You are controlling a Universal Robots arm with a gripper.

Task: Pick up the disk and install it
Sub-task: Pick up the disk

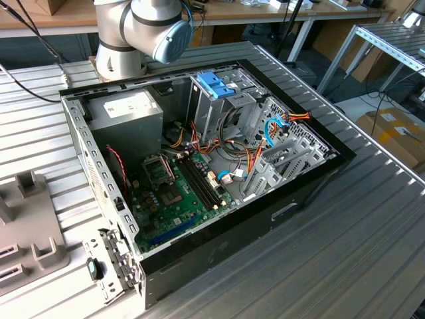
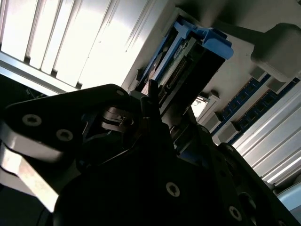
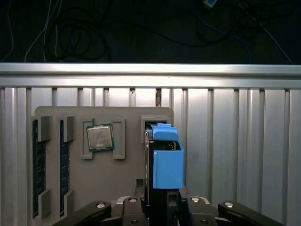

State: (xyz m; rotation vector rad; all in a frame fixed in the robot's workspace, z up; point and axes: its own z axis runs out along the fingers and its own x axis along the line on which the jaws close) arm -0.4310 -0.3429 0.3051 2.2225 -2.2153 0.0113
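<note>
Upright in grey tray [image 3: 122, 188] slot, disk [image 3: 164, 165] between jaws, cannot tell if clamped, chip [image 3: 99, 137] in neighbouring recess.

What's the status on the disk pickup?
Gripper at the disk, grip not confirmed. Disk on edge in its slot on the grey tray, beside the processor chip. Nothing seen in the way.

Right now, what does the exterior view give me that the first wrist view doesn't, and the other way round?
Exterior view: the open computer case with its motherboard, power supply and blue-topped cage.
First wrist view: the disk in its blue bracket, standing on edge in a slot, the gripper right at it, and a processor chip nearby.
Both: the grey tray and the ribbed table.
</note>
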